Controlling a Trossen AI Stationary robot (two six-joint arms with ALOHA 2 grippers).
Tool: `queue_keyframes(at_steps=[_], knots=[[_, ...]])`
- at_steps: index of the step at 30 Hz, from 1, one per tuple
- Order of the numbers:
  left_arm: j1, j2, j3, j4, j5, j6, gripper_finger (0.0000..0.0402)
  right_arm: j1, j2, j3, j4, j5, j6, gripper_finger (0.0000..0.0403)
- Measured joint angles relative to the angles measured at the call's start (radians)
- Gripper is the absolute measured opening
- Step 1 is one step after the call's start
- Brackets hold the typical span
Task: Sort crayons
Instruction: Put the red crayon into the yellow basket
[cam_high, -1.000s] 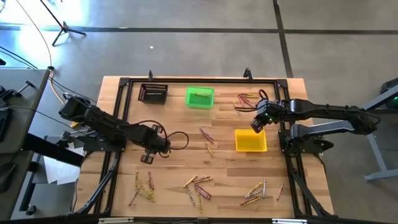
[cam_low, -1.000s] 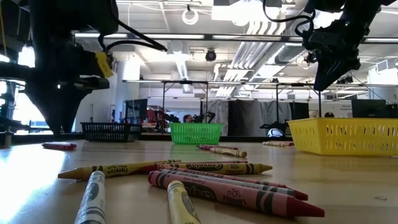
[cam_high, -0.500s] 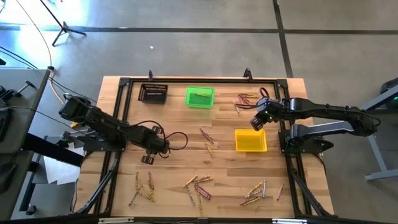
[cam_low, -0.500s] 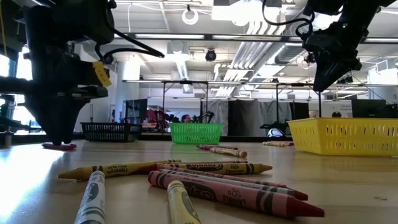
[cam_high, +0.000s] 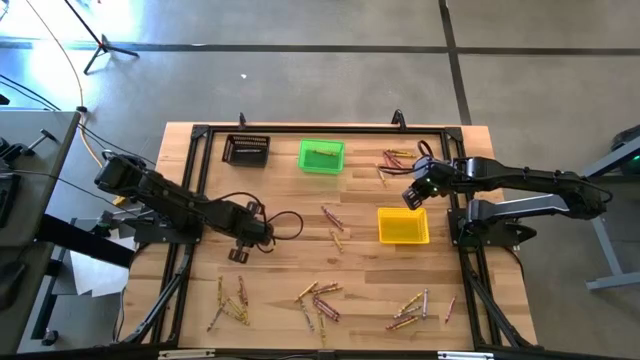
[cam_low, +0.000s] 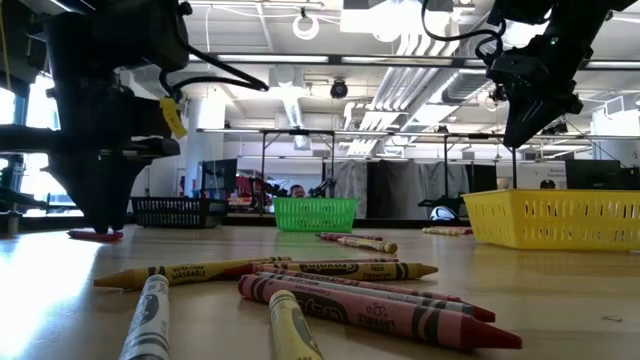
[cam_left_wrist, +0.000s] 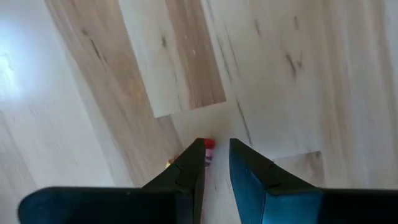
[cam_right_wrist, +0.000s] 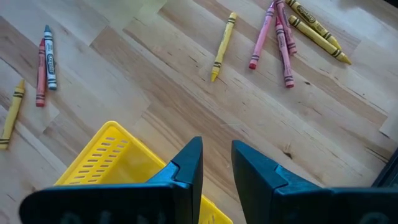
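Observation:
My left gripper (cam_high: 238, 256) is down at the table left of centre, its fingers a narrow gap apart. A red crayon (cam_low: 84, 235) lies flat on the wood under it, and its end (cam_left_wrist: 209, 144) shows between the fingers. My right gripper (cam_high: 413, 197) hangs above the far edge of the yellow bin (cam_high: 402, 226). It is empty, and bare wood shows through the narrow gap between its fingers (cam_right_wrist: 216, 155). Reddish, yellow and greyish crayons lie in loose groups on the table (cam_high: 318, 298). My left gripper comes at the red crayon from above, pointing down, with one finger on each side of the crayon's end (cam_left_wrist: 209, 144). The end lies close against one finger (cam_left_wrist: 194, 158). I cannot tell whether the fingers touch it. The crayon lies flat on the table.
A black bin (cam_high: 247, 150) and a green bin (cam_high: 321, 156) stand at the far edge. Crayon groups lie at the centre (cam_high: 332, 222), the far right (cam_high: 395, 160), the near left (cam_high: 230, 300) and the near right (cam_high: 415, 308). A dark cable (cam_high: 285, 225) loops beside the left gripper.
My left gripper has come down to the table over the red crayon, which has stayed where it lay.

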Motion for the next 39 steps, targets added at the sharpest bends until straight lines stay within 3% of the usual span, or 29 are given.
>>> queue_keyframes(at_steps=[15, 21, 26, 33, 39], knots=[[0.034, -0.002, -0.051, 0.053, 0.064, -0.007, 0.0057, 0.0, 0.0, 0.0, 0.0, -0.002, -0.001, 0.0071], [0.034, -0.002, -0.051, 0.076, 0.066, -0.007, 0.0033, 0.0, 0.0, 0.0, 0.0, -0.003, -0.001, 0.0071], [0.031, 0.003, -0.02, 0.114, 0.099, -0.008, 0.0004, 0.0, 0.0, 0.0, 0.0, -0.003, -0.002, 0.0071], [0.035, 0.002, 0.028, 0.187, 0.087, -0.007, 0.0002, 0.0, 0.0, 0.0, 0.0, -0.003, 0.001, 0.0071], [0.036, 0.002, 0.123, 0.182, 0.006, -0.007, 0.0001, 0.0, 0.0, 0.0, 0.001, -0.003, 0.041, 0.0071]])
